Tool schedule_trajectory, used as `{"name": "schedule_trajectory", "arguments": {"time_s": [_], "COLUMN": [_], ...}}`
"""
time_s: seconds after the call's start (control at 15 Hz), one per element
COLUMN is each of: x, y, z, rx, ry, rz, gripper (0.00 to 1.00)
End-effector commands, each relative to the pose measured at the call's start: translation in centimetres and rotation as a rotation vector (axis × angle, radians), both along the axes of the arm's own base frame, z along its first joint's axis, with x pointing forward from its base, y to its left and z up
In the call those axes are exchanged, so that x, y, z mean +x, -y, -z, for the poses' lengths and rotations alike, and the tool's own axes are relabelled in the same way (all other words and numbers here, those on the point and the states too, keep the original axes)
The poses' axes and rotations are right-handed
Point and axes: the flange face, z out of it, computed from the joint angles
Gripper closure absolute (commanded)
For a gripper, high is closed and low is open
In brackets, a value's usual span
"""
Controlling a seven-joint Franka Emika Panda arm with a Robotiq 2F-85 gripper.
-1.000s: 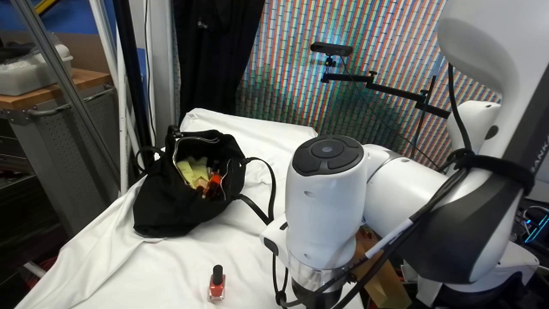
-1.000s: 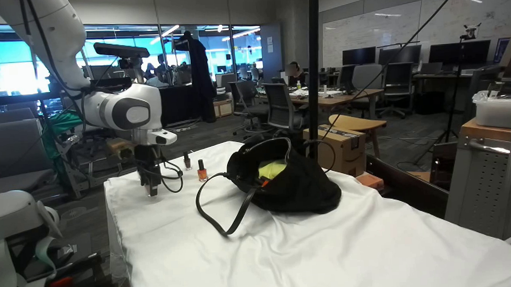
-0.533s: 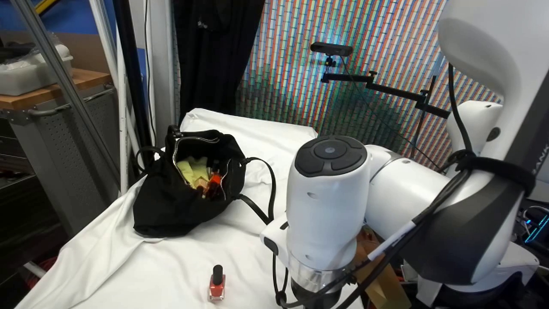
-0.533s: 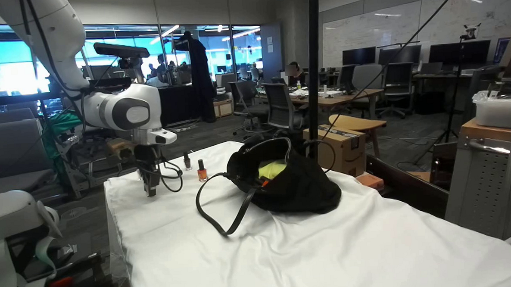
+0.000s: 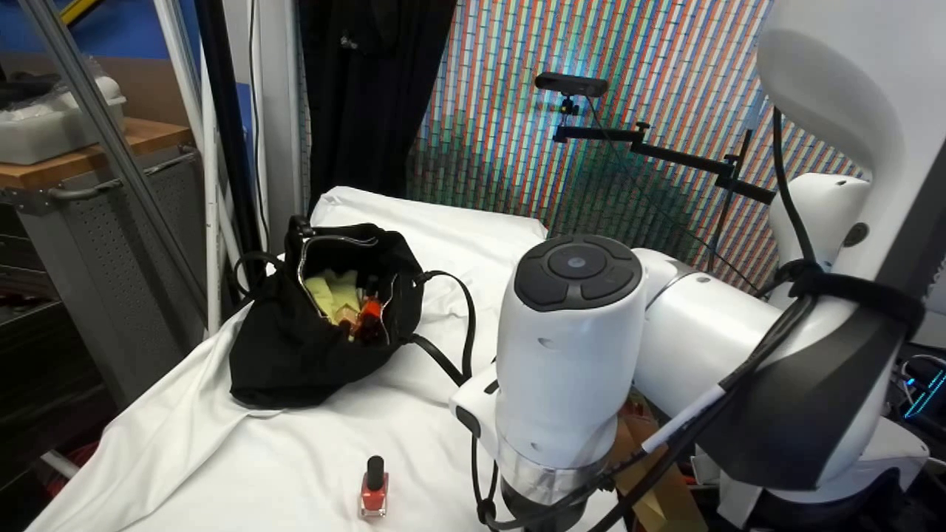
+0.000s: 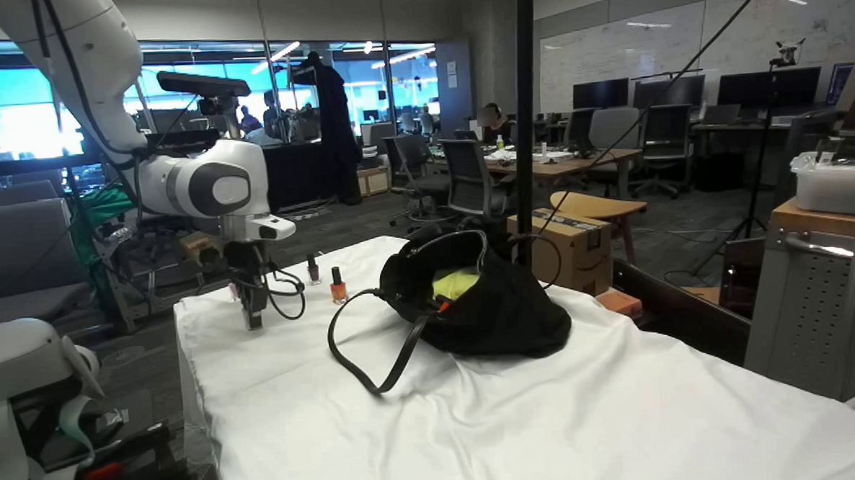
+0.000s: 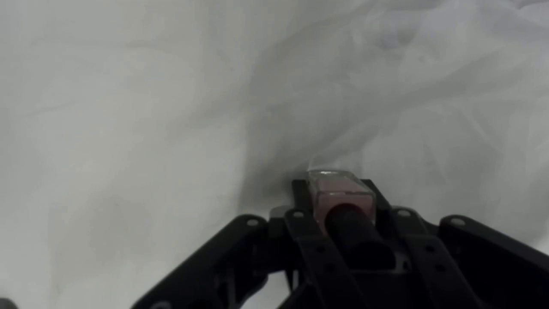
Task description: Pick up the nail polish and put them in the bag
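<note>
At the table (image 6: 407, 443), left in an exterior view, the hand (image 7: 336, 186) is clamping nail polish (image 7: 344, 196), probably needing straight-up lifting.

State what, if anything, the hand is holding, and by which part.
A pinkish nail polish bottle, held by its glass body: the hand is closed on its two sides, not on the dark cap.
</note>
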Motion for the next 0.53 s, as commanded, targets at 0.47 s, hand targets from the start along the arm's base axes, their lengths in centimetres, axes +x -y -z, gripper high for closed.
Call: {"name": "schedule_trajectory", "arguments": {"time_s": [0.47], "x": [3.0], "y": [6.1], "z": [-6.5], "rx": [-0.062], "ry": [0.100], "rz": [0.041], "gripper": [0.80]}}
